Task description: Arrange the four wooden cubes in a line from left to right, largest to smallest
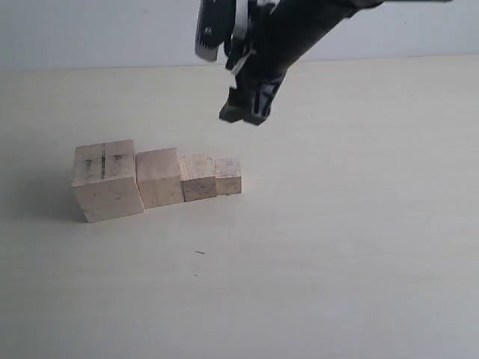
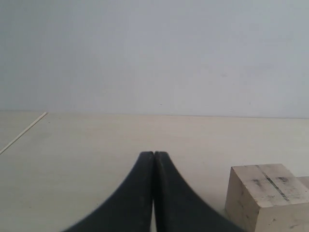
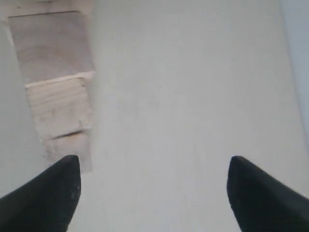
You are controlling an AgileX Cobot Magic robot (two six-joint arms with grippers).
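Four pale wooden cubes stand side by side in a row on the table in the exterior view. The largest cube (image 1: pixel 106 179), with dark lines on top, is at the left, also seen as (image 2: pixel 268 195). Then come the second cube (image 1: pixel 159 176), the third cube (image 1: pixel 197 176) and the smallest cube (image 1: pixel 228 176). My right gripper (image 1: pixel 245 112) hangs open in the air above and behind the row's right end, holding nothing; its wrist view (image 3: pixel 152 169) looks down on the smaller cubes (image 3: pixel 60 108). My left gripper (image 2: pixel 153 155) is shut and empty, high in the air off to the side of the largest cube.
The pale tabletop (image 1: pixel 337 247) stretches out around the row, with a plain wall behind it. A tiny dark speck (image 1: pixel 200 253) lies in front of the cubes. A table edge line (image 2: pixel 21 133) shows in the left wrist view.
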